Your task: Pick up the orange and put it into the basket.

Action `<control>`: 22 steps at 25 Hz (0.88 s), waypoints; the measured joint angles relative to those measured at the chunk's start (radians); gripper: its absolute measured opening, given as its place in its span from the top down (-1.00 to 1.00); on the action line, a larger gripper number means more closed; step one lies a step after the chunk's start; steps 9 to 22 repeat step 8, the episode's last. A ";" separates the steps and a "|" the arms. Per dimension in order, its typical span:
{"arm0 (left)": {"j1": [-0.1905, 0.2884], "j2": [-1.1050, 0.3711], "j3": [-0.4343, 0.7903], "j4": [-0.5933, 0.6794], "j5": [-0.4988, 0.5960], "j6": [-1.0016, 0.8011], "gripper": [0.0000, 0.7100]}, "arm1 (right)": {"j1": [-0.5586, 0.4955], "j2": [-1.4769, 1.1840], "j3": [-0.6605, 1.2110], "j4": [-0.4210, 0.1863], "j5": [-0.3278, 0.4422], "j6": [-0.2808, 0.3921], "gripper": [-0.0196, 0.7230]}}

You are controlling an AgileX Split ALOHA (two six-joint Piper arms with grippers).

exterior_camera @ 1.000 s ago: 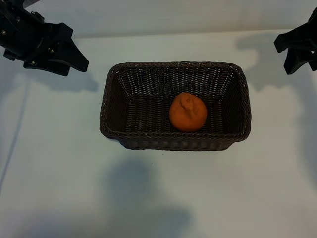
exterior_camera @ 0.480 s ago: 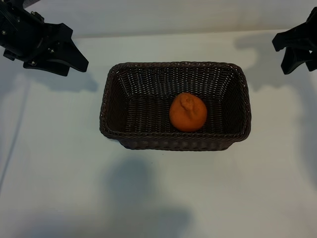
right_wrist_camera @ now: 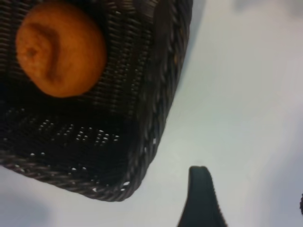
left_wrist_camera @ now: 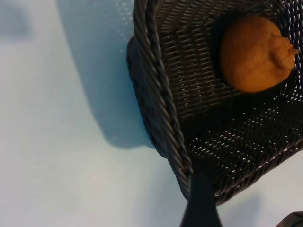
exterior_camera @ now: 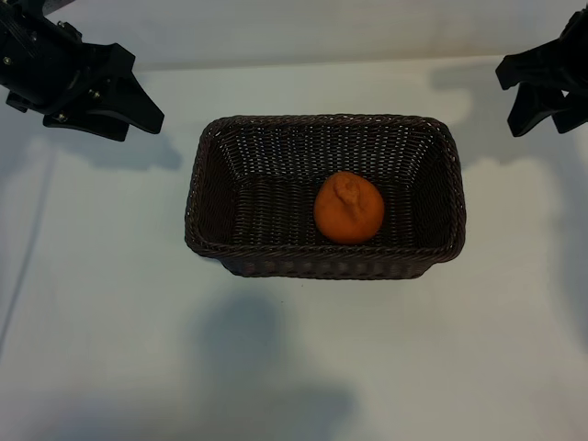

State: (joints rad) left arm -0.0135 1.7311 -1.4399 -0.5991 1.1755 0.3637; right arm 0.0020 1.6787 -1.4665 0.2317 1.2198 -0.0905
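Orange (exterior_camera: 348,208) fruit, small, round and matte, rests on the woven floor of the basket (exterior_camera: 326,267), a little toward my right half of it and nearer the long wall that faces the exterior camera. Its bumpy raised knob points upward and slightly toward the far wall. Nothing touches the fruit; it lies free inside. That basket is a large rectangular dark brown wicker one with rounded corners, a braided rim and deep sloping sides, and it stands in the middle of the pale tabletop (exterior_camera: 110,322). My left tool (exterior_camera: 138,103) hangs above the far left corner of the tabletop, well apart from the basket, with its dark fingers spread and gripping nothing. My right tool (exterior_camera: 537,87) hangs above the far right corner, also well apart from the basket, its fingers likewise released and empty. From my left wrist, I look down on one corner of the basket (left_wrist_camera: 161,113), with the orange (left_wrist_camera: 254,53) beyond the braided rim and one dark fingertip (left_wrist_camera: 200,203) showing at the picture's edge. From my right wrist, I see the opposite corner of the basket (right_wrist_camera: 158,118), the orange (right_wrist_camera: 59,49) inside it, and one dark fingertip (right_wrist_camera: 201,198) over bare tabletop. Soft shadows fall on the tabletop near the exterior camera.
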 joint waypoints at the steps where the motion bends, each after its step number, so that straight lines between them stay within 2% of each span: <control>1: 0.000 0.000 0.000 0.000 0.000 0.000 -0.54 | 0.000 0.000 0.000 0.002 0.000 0.000 -0.34; 22: 0.000 0.000 0.000 0.001 0.000 0.000 -0.54 | 0.000 0.000 0.000 0.003 0.000 -0.001 -0.34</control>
